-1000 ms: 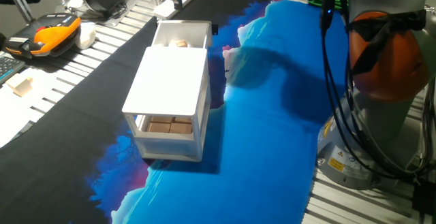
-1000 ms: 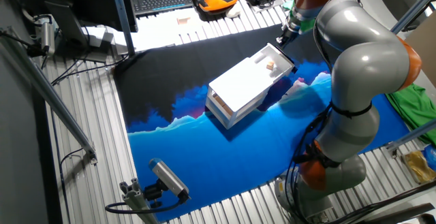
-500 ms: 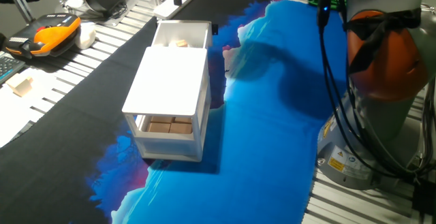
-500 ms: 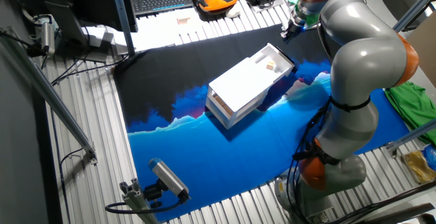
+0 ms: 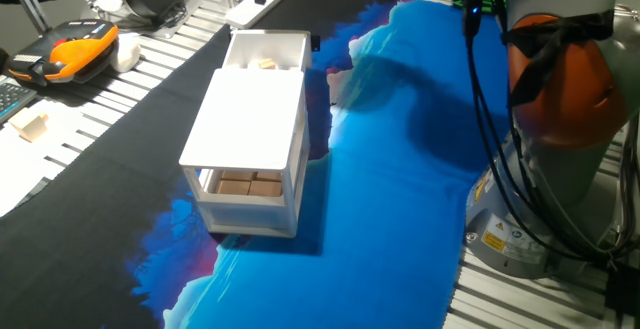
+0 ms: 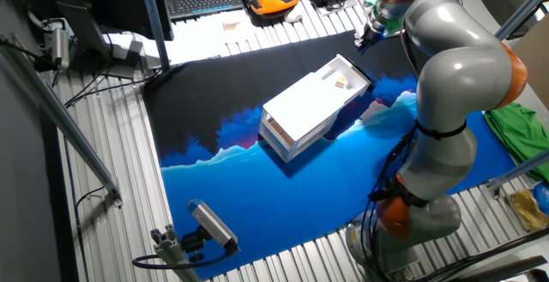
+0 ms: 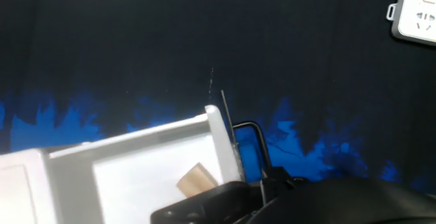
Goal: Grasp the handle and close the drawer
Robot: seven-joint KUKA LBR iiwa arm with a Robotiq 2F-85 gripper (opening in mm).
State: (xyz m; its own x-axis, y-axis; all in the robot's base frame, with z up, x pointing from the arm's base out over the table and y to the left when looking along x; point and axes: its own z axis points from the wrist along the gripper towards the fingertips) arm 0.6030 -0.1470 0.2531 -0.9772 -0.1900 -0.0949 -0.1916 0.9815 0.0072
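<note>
We cannot tell how far our black two-finger gripper (image 7: 272, 190) stands open, since only its dark body fills the bottom of the hand view; it grips nothing. The thin black wire handle (image 7: 253, 146) lies just ahead of it on the front wall of the shallow white box-shaped drawer (image 6: 346, 70). That drawer juts from the small white 2-tier cabinet (image 5: 252, 129) along its long axis, holding 1 tan wooden block (image 7: 197, 179).

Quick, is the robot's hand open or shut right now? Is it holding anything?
Gripper: cannot be told; its fingers are not clearly seen in any view. It hangs above the open drawer, near the black handle, with no grip visible.
</note>
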